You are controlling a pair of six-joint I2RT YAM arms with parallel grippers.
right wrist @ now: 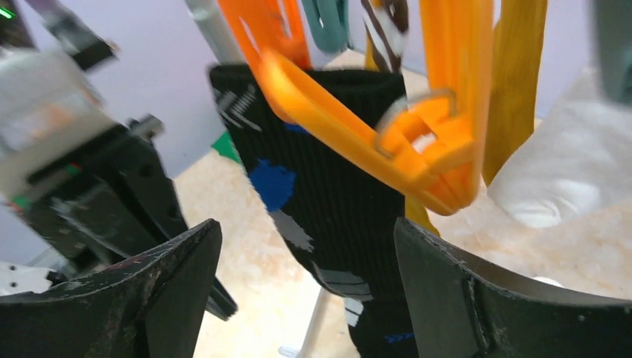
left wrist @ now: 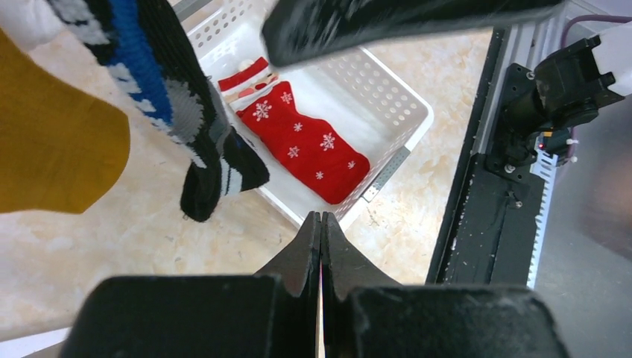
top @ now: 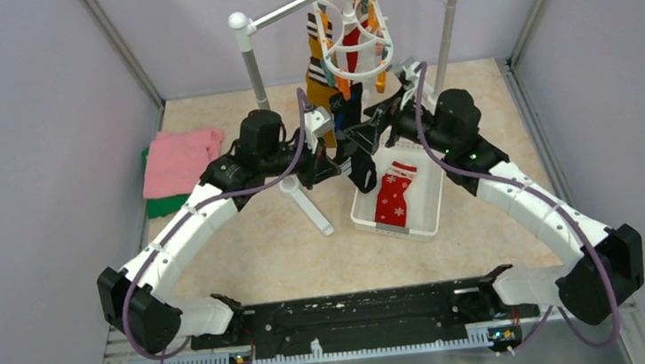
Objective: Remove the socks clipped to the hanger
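The white hanger (top: 355, 23) hangs from the rack bar with orange and teal clips. A mustard sock (top: 320, 84), a red sock with a white cuff (top: 350, 41) and a black sock (top: 361, 169) hang from it. In the right wrist view an orange clip (right wrist: 358, 134) grips the black sock (right wrist: 343, 201), which hangs between my open right gripper's (right wrist: 307, 239) jaws. A white sock (right wrist: 574, 164) hangs to the right. My left gripper (left wrist: 320, 220) is shut and empty, just beside the black sock (left wrist: 186, 127) and the mustard sock (left wrist: 52, 149). A red snowflake sock (left wrist: 305, 142) lies in the basket.
A white perforated basket (top: 428, 199) sits right of centre, under the hanger. The grey-and-white pole rack (top: 249, 55) stands at the back, its white foot (top: 308, 206) on the table. Pink (top: 178, 160) and green (top: 161, 206) cloths lie at the left wall.
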